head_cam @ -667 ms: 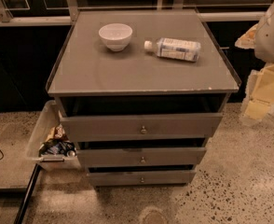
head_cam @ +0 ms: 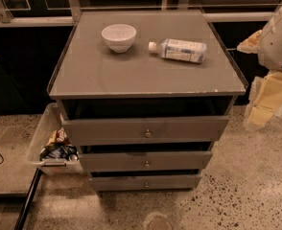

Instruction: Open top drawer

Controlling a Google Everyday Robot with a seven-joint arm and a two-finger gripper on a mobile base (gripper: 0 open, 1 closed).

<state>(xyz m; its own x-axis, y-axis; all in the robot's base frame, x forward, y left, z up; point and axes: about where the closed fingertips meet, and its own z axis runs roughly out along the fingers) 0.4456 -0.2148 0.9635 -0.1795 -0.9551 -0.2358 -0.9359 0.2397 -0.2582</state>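
Top drawer [head_cam: 189, 128]: uppermost of 3 in grey cabinet [head_cam: 146, 75], mid-view. Robot arm [head_cam: 277, 44] at right edge, beside cabinet, not touching it. Gripper [head_cam: 268, 102] hangs under it, angled down twd floor, well apart from drawer; it's open. Drawer front sits fwd of cabinet top edge w/ dark gap above, flat grey panel, small round knob [head_cam: 147, 133] at centre.

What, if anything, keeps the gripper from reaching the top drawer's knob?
Probably nothing, so likely yes: the gripper sits right of the cabinet, and nothing stands before the knob on the top drawer.
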